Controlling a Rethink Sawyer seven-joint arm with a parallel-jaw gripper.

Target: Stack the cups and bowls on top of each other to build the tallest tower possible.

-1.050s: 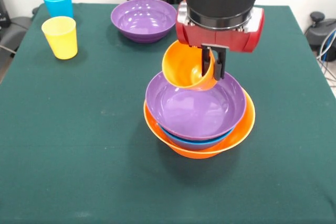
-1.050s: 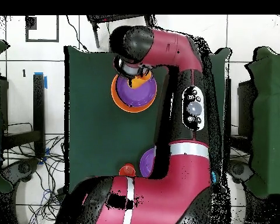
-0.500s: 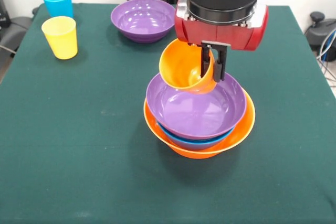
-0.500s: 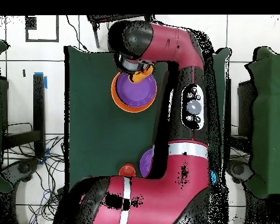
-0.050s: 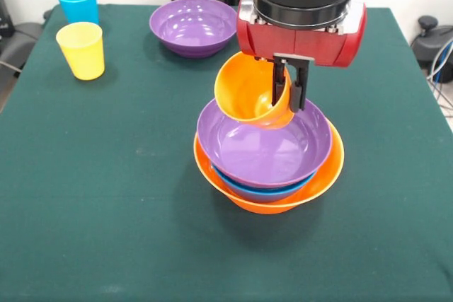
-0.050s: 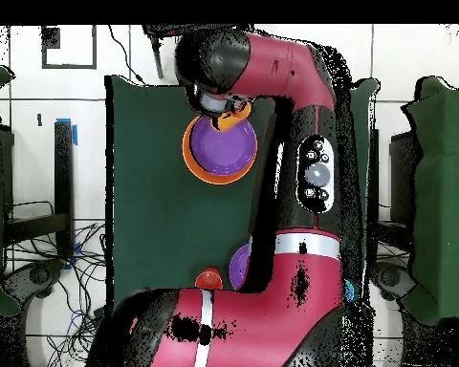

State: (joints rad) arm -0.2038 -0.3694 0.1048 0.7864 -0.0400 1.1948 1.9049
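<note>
We saw a dark green table, an orange cup at frame centre, a purple bowl over blue and orange bowls, and yellow and light blue cups upper left.

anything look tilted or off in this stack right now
Yes: the orange cup in the gripper hangs tipped on its side above the purple bowl, mouth facing sideways rather than up. The nested bowls below sit level.
</note>
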